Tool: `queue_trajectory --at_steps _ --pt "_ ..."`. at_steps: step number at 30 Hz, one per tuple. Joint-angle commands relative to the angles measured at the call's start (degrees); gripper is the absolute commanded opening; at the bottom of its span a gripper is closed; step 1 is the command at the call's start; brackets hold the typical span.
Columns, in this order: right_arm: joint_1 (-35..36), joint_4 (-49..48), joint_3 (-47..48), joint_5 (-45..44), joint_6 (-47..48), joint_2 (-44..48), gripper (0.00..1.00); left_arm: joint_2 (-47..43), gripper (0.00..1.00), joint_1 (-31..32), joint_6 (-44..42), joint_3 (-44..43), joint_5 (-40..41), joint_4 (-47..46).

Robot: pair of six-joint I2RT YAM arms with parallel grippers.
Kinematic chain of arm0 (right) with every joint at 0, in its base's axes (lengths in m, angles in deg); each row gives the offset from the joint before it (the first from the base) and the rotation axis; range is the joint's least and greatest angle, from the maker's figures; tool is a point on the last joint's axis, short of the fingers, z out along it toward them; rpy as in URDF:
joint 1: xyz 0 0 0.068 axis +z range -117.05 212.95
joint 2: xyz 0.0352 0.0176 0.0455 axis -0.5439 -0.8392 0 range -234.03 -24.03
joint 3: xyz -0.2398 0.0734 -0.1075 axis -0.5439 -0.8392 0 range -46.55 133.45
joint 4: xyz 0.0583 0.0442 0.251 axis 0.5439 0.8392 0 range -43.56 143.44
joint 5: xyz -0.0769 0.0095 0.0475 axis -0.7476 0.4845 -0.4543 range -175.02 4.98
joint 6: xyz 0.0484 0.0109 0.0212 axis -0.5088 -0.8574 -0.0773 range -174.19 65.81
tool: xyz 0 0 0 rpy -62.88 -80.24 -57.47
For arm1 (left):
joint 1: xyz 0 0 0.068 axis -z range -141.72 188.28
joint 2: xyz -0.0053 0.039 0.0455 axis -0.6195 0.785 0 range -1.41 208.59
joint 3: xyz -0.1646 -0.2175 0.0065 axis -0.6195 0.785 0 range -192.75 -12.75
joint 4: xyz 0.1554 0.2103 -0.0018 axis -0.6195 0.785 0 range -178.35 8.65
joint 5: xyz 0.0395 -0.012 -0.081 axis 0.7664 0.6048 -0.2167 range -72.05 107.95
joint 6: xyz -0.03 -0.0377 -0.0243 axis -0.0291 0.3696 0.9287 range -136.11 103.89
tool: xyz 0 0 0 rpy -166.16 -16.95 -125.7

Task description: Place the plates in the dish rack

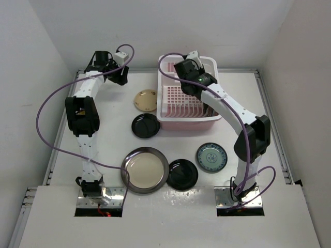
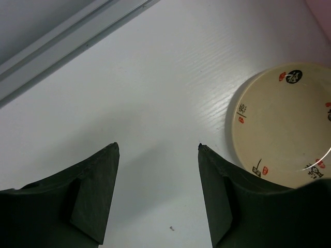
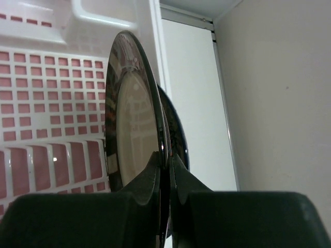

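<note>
Starting with the biggest thing, you have one dish rack [image 1: 186,124], pink, at the far side of the table [image 1: 248,103], right of centre. Your right gripper [image 1: 187,72] hangs over its far half. In the right wrist view that gripper [image 3: 165,160] is clamped on the near rim of a dark-rimmed cream plate [image 3: 129,119]. The plate stands on edge between the two fingers, with its cream face turned left toward the slotted floor of the rack [image 3: 51,103]. A dark curved edge shows just to the right of this plate, and you cannot tell whether it is a second plate. Five more plates lie flat on the table. The steel-rimmed cream plate [image 1: 145,169] is the largest and sits near centre, touching or nearly touching the near black plate [image 1: 182,174] on its right. The teal plate [image 1: 211,157] lies right of those, near the right arm. The far black plate [image 1: 145,125] sits just left of the rack's near corner. The tan plate [image 1: 146,100] is beyond it and close to the rack's left wall. That makes six plates you can count: two black, two cream and one each of teal and tan. Your left gripper [image 1: 119,76] is at the far left, with its jaws apart and nothing between them. In the left wrist view the gripper [image 2: 158,147] has only bare table between its fingers. The tan plate [image 2: 279,119] lies outside the right finger [image 2: 217,196], which covers part of its rim.
</note>
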Motion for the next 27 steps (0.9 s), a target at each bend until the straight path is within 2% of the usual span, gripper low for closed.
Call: queue_trajectory --at_steps 1,6,10,15,20,21,22,25,27 --pt "0.2 -4.6 4.9 -7.5 -0.5 2.2 0.00 -0.4 0.66 -0.8 1.3 0.1 -4.6 -2.2" --pt "-0.9 -5.9 -1.1 -4.0 -1.7 4.0 0.00 -0.4 0.66 -1.3 0.7 0.1 -4.6 -2.2" --pt "-2.3 -9.9 -7.8 -1.8 1.6 4.4 0.00 -0.4 0.66 -1.3 0.7 1.8 -4.6 -2.2" --pt "-2.7 -12.0 -9.2 -0.9 4.3 2.6 0.00 -0.9 0.66 -1.3 2.0 2.3 -5.3 -2.2" --pt "-2.6 -6.8 -7.9 2.1 -1.3 1.1 0.00 -1.4 0.66 -1.3 2.0 2.8 -5.3 -2.2" --pt "-2.8 -5.7 -7.6 1.3 -3.5 0.8 0.02 -1.4 0.66 -1.3 2.0 2.8 -5.3 -2.2" --pt "-2.9 -2.0 -7.3 1.3 -5.5 0.6 0.13 -1.4 0.66 -1.3 2.0 2.8 -5.9 -2.2" --pt "-3.1 0.8 -5.5 1.0 -7.4 0.9 0.32 -1.9 0.69 -1.3 1.4 2.8 -8.4 -2.2" --pt "-3.0 0.2 -5.8 0.7 -7.5 2.2 0.39 -2.5 0.69 -1.3 -0.9 2.8 -12.1 -1.1"
